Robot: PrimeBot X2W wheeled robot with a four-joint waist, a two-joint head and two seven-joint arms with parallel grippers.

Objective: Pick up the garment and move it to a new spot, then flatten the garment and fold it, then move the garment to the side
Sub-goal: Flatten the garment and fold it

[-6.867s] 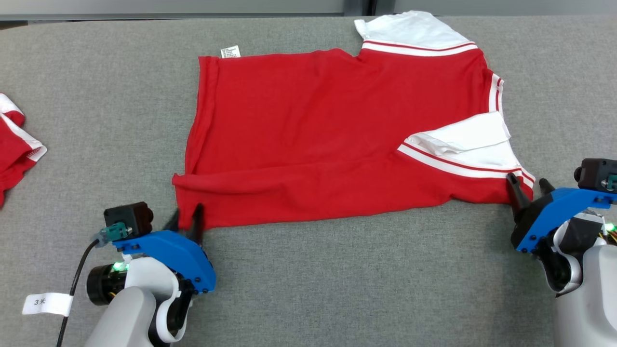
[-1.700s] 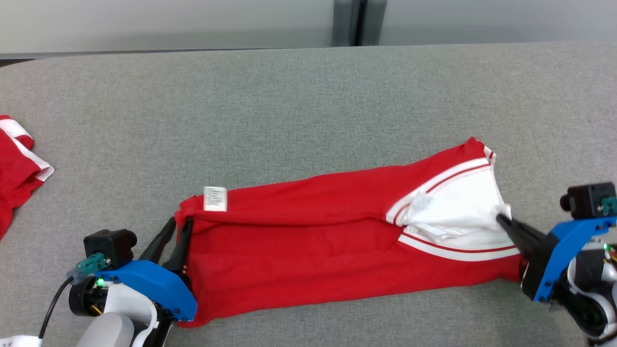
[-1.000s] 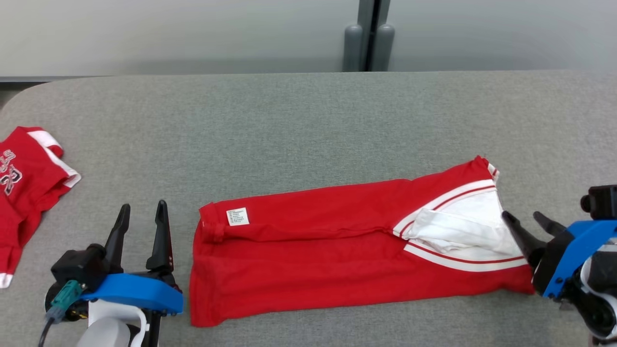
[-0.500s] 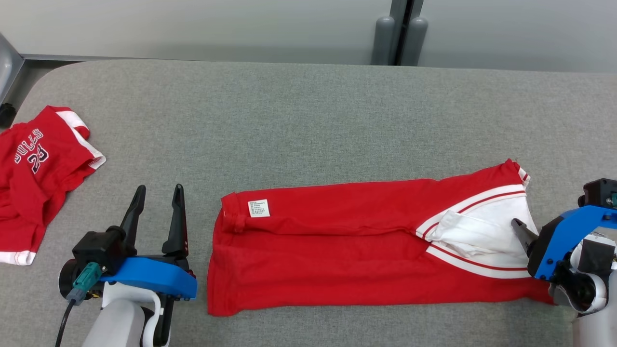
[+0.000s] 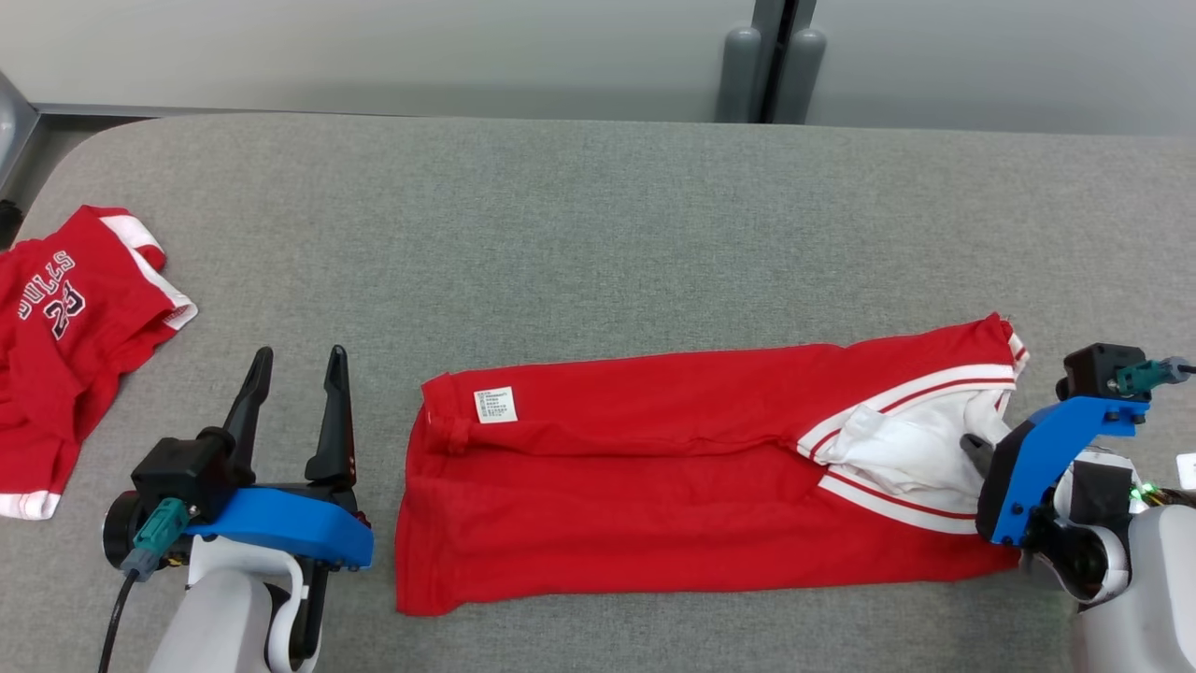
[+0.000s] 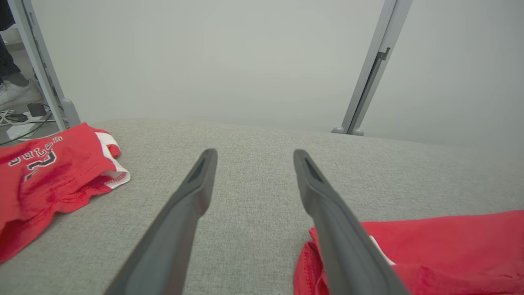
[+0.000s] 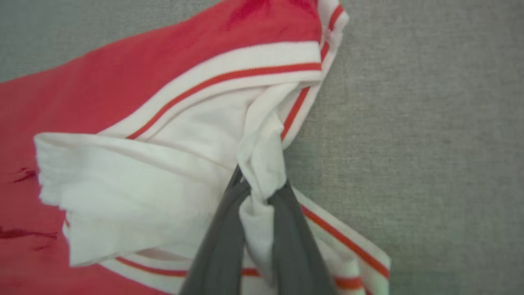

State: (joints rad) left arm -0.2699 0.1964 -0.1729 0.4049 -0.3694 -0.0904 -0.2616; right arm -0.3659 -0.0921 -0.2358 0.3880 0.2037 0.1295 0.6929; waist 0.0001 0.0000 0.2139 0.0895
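Note:
The garment (image 5: 654,477), red with white striped sleeves, lies folded into a long band across the grey table (image 5: 598,215). My right gripper (image 5: 974,445) sits at its right end, shut on a bunched fold of the white sleeve (image 5: 906,439). In the right wrist view the sleeve cloth (image 7: 262,164) is pinched between the two dark fingers of the right gripper (image 7: 262,186). My left gripper (image 5: 299,355) stands open just left of the garment's hem end, holding nothing. The left wrist view has the left gripper (image 6: 254,153) wide apart, with the garment's corner (image 6: 450,250) beside its right finger.
A second red garment with white lettering (image 5: 56,336) lies crumpled at the table's left end (image 6: 45,172). A grey post (image 5: 766,65) stands behind the far edge. Past the left end a person's shoe (image 6: 12,92) and floor cables show.
My right gripper has shut on the white sleeve and bunched it up. The left gripper has opened, let go of the hem and risen. The head camera has shifted slightly.

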